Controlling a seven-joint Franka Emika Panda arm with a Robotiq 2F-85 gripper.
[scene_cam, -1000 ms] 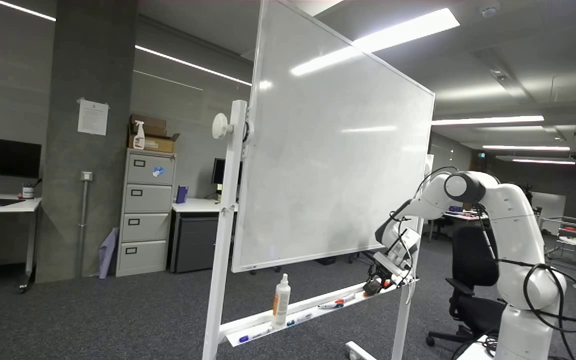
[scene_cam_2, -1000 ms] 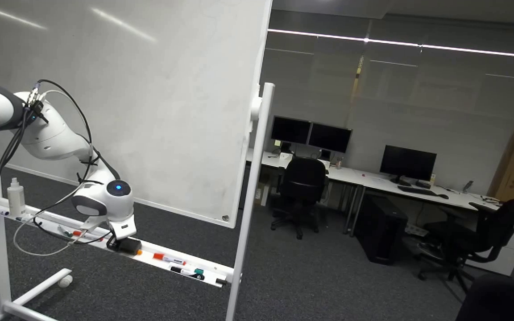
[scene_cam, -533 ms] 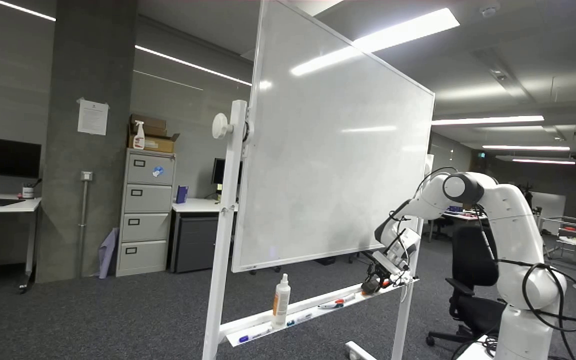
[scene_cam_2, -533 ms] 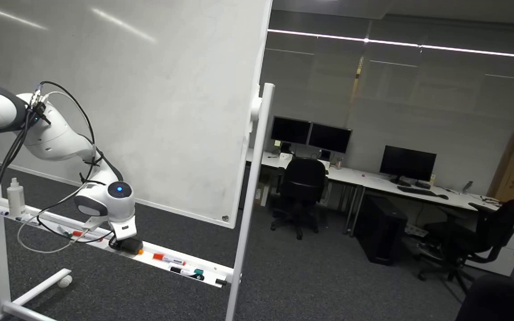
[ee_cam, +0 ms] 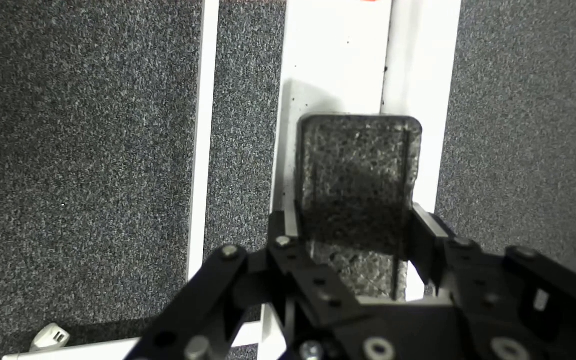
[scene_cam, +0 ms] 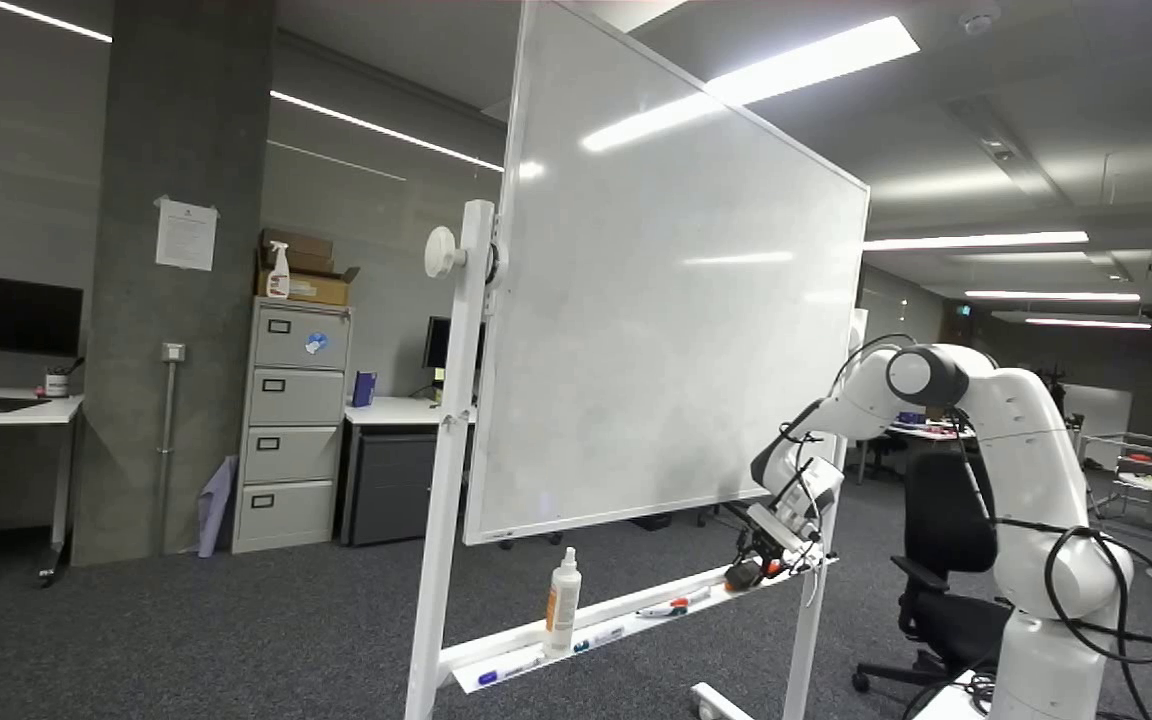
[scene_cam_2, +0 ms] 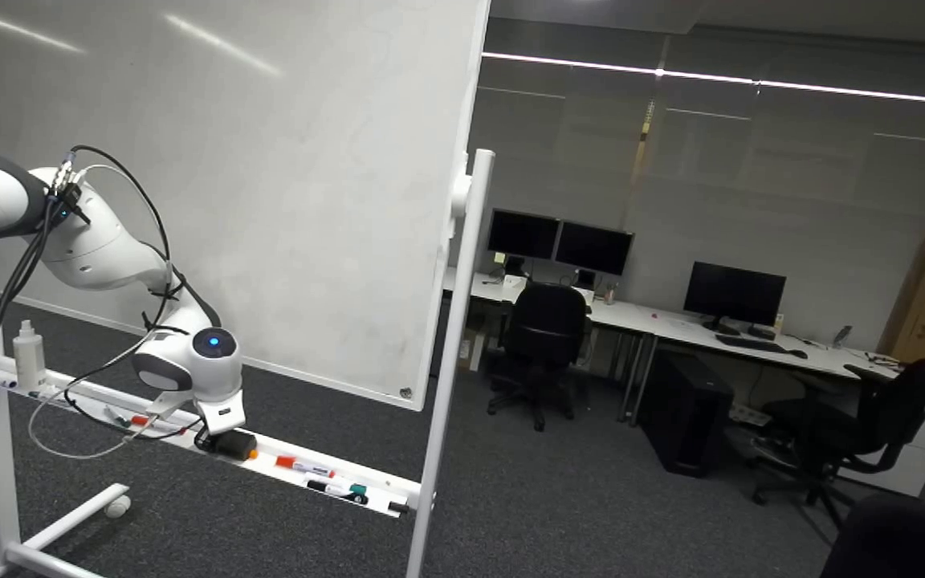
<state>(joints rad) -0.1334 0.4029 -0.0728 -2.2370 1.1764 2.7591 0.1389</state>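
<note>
- Black claw (ee_cam: pixel 358 222) clamped on the dark, rectangular, foam-looking block (ee_cam: pixel 357 155).
- The block is in or just above the long, narrow white tray (ee_cam: pixel 340 55); from here, can't tell which.
- Step looks like gripping; next move would call for firm hold, straight lift.

Wrist view close above block (ee_cam: pixel 360 160)

Compared with a second ago, your tool (scene_cam_2: pixel 210 441) and the dark block (scene_cam_2: pixel 235 445) in its grip sit slightly farther toward 4 o'clock in an exterior view. There the robot wrist (scene_cam_2: pixel 214 343) dips a touch toward 6 o'clock. Over that second, the pale cable loop (scene_cam_2: pixel 79 458) first swings toward 3 o'clock, then eases slightly back toward 9 o'clock.
</note>
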